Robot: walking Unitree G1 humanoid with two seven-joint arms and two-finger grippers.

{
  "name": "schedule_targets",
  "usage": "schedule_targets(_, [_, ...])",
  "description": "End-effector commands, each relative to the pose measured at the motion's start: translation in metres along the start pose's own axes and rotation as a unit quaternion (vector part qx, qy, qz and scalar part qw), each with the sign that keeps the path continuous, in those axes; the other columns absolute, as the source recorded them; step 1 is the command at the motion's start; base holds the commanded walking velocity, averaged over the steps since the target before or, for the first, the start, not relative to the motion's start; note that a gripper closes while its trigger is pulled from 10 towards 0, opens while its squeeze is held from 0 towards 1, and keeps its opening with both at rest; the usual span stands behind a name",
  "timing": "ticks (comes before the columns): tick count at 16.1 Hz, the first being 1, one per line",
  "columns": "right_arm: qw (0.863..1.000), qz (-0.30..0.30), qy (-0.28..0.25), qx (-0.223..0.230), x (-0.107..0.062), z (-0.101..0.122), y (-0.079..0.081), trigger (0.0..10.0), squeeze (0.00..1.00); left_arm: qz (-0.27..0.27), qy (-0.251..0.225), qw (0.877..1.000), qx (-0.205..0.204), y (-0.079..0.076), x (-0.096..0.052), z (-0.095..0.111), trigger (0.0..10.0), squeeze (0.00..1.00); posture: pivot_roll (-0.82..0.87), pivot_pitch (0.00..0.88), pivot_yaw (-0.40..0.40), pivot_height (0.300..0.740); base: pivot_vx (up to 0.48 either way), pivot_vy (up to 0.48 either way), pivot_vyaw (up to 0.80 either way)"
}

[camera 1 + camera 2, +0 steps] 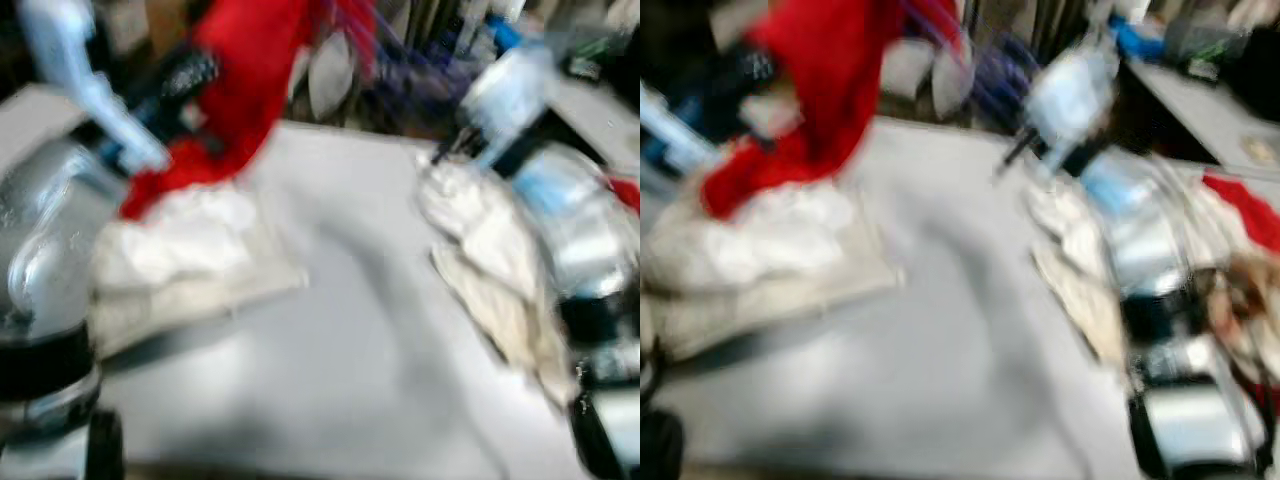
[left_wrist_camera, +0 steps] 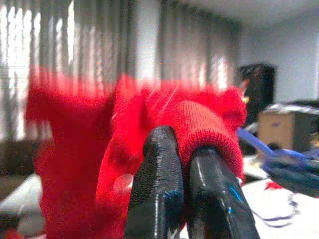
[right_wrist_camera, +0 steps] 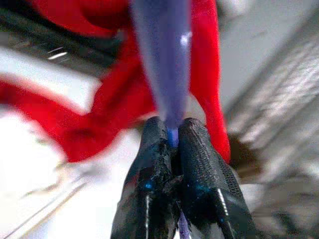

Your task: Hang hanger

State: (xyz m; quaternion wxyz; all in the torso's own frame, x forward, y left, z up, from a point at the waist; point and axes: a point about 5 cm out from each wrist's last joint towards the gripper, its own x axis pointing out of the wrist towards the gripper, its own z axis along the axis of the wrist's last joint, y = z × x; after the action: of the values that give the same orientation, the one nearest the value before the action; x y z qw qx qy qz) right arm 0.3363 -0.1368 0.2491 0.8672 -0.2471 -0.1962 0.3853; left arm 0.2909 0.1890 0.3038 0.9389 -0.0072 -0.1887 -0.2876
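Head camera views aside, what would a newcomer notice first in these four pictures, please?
The red garment stands out first, held up over the far side of the grey table, with its knitted edge pinched by the left gripper. Next comes the blue hanger, clamped in the right gripper in front of the red cloth. Pale, crumpled clothes lie heaped on the table's left.

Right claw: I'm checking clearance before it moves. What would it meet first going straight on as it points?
Probably the red garment. The right claw is shut on a blue hanger running straight ahead into that cloth; blur leaves depth uncertain.
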Motion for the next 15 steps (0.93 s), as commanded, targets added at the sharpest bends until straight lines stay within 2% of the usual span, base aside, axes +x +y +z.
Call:
schedule_targets(1, [0.996,0.085,0.031,0.012,-0.021,-0.009,0.021,10.0,0.00,0.010,0.041,0.999,0.001,-0.005,0.000,-0.014,10.0,0.00,0.07,0.000,-0.094,0.740,0.000,0.000,0.00])
schedule_targets(2, [0.983,0.165,0.066,0.038,-0.039,-0.021,0.050,10.0,0.00,0.045,0.095,0.994,0.017,0.000,-0.007,-0.031,10.0,0.00,0.07,0.000,-0.094,0.740,0.000,0.000,0.00])
schedule_targets(3, [0.972,0.209,0.096,0.053,-0.055,-0.026,0.064,10.0,0.00,0.081,0.152,0.984,0.042,0.007,-0.015,-0.045,10.0,0.00,0.07,0.000,-0.092,0.740,0.000,0.000,0.00])
schedule_targets(5, [0.957,0.252,0.125,0.070,-0.075,-0.028,0.075,10.0,0.00,0.106,0.229,0.965,0.065,0.013,-0.026,-0.066,10.0,0.00,0.06,0.000,-0.087,0.740,0.000,0.000,0.00])
schedule_targets(6, [0.951,0.268,0.137,0.074,-0.086,-0.026,0.077,10.0,0.00,0.102,0.266,0.954,0.088,0.013,-0.031,-0.076,10.0,0.00,0.06,0.000,-0.083,0.740,0.000,0.000,0.00])
schedule_targets(7, [0.946,0.277,0.151,0.072,-0.095,-0.023,0.077,10.0,0.00,0.098,0.301,0.940,0.128,0.013,-0.035,-0.086,10.0,0.00,0.06,0.000,-0.078,0.740,0.000,0.000,0.00])
schedule_targets(8, [0.943,0.282,0.161,0.078,-0.102,-0.020,0.077,10.0,0.00,0.098,0.317,0.932,0.147,0.014,-0.036,-0.092,10.0,0.00,0.06,0.000,-0.078,0.740,0.000,0.000,0.00])
schedule_targets(10, [0.939,0.287,0.163,0.091,-0.112,-0.013,0.075,10.0,0.00,0.080,0.360,0.916,0.161,0.014,-0.042,-0.103,10.0,0.00,0.05,0.000,-0.067,0.740,0.000,0.000,0.00])
schedule_targets(12, [0.934,0.294,0.168,0.116,-0.124,-0.004,0.072,10.0,0.00,0.077,0.423,0.883,0.188,0.021,-0.061,-0.120,10.0,0.00,0.05,0.000,-0.058,0.740,0.000,0.000,0.00])
schedule_targets(13, [0.931,0.298,0.168,0.128,-0.130,0.001,0.071,10.0,0.00,0.068,0.432,0.884,0.165,0.022,-0.067,-0.126,10.0,0.00,0.05,0.000,-0.058,0.740,0.000,0.000,0.00])
schedule_targets(14, [0.931,0.297,0.169,0.133,-0.132,0.003,0.069,10.0,0.00,0.066,0.429,0.887,0.155,0.022,-0.069,-0.127,10.0,0.17,0.04,0.000,-0.055,0.740,0.000,0.000,0.00])
schedule_targets(15, [0.934,0.277,0.168,0.149,-0.139,0.009,0.058,10.0,0.00,0.056,0.414,0.901,0.114,0.023,-0.075,-0.129,10.0,1.00,0.05,0.000,-0.057,0.740,0.000,0.000,0.00])
